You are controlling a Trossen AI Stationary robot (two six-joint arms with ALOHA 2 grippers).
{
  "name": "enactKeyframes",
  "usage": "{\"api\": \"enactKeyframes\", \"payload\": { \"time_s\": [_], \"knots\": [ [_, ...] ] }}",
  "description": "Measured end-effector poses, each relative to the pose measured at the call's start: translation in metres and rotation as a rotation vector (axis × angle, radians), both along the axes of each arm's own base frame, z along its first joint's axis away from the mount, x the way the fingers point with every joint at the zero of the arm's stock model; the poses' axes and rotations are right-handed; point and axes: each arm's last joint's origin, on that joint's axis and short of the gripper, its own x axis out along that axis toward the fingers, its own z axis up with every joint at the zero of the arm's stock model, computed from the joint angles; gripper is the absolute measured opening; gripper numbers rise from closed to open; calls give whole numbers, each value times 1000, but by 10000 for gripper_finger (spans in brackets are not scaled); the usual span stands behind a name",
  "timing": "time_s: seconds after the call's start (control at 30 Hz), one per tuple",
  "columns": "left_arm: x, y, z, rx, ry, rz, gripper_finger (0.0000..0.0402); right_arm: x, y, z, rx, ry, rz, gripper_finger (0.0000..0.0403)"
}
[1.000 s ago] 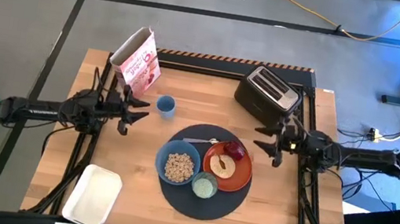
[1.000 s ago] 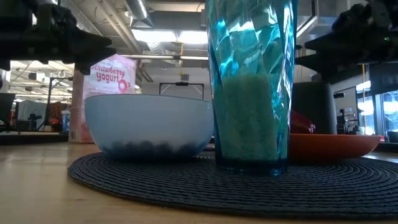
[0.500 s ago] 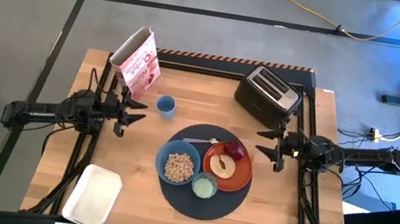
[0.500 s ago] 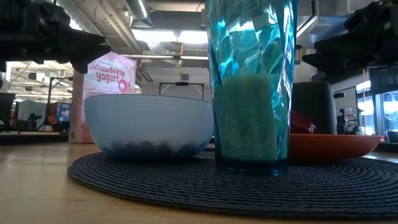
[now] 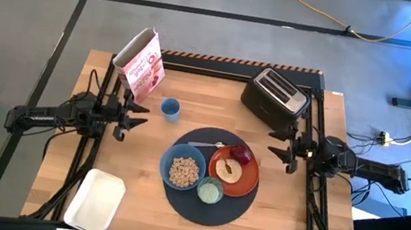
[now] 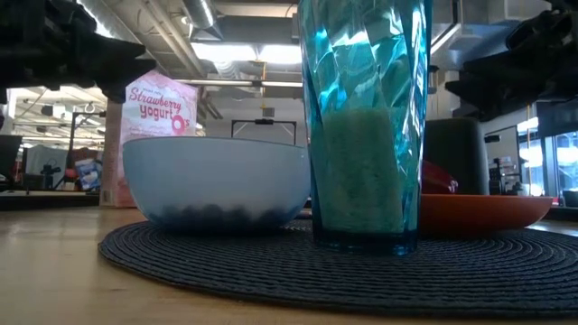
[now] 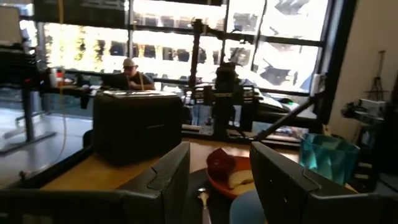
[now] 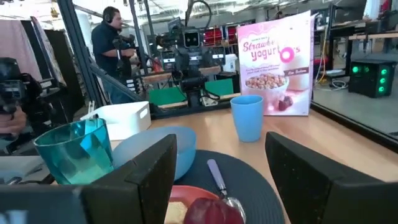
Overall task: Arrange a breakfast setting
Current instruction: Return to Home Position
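A large dark round mat (image 5: 205, 201) lies on the table's near middle. On it stand a blue bowl (image 5: 182, 170) of cereal, an orange plate (image 5: 244, 184) with bread (image 5: 228, 170) and a dark red fruit (image 5: 242, 153), and a pale green cup (image 5: 210, 190), which shows as a teal glass in the low view (image 6: 366, 126). A metal spoon (image 5: 205, 143) lies on the mat's far part. My left gripper (image 5: 140, 113) is open and empty, left of the mat. My right gripper (image 5: 273, 151) is open and empty, right of the plate.
A black toaster (image 5: 275, 94) stands at the far right. A pink cereal box (image 5: 141, 63) stands at the far left, with a small blue cup (image 5: 170, 108) beside it. A white rectangular tray (image 5: 96, 199) lies at the near left corner. People show in the room beyond.
My right gripper has drawn back a little toward the table's right edge, away from the plate. My left gripper has drawn back slightly toward the left edge. Both stay open. The setting on the mat has not moved.
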Motion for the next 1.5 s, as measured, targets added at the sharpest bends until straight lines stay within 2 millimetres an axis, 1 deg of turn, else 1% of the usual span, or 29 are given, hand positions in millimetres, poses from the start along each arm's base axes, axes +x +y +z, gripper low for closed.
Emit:
{"api": "enactKeyframes", "payload": {
  "time_s": [0.13,0.27,0.4,0.5,0.6,0.7,0.77,0.93,1.5],
  "knots": [
    [0,0,-1,-58,0,33,163,-2,-1,2,28,-27,-45,234],
    [2,-1,-7,-112,56,73,163,-2,-1,1,59,-20,-47,234],
    [3,-2,-9,-113,84,108,163,-1,-2,-1,57,-2,-76,234],
    [4,-5,-11,-81,103,77,163,-1,-3,-1,67,-3,-92,234],
    [4,-6,-12,-84,116,49,163,-1,-3,-1,71,-1,-89,234],
    [4,-8,-15,-89,157,-14,163,-1,-2,-1,72,5,-74,234],
    [4,-9,-15,-88,153,-30,163,-1,-1,-2,72,14,-45,234],
    [4,-9,-15,-89,153,-21,163,-1,0,-4,69,35,17,234],
    [4,-9,-15,-89,153,-20,163,-1,0,-4,69,36,14,234]
  ]
}}
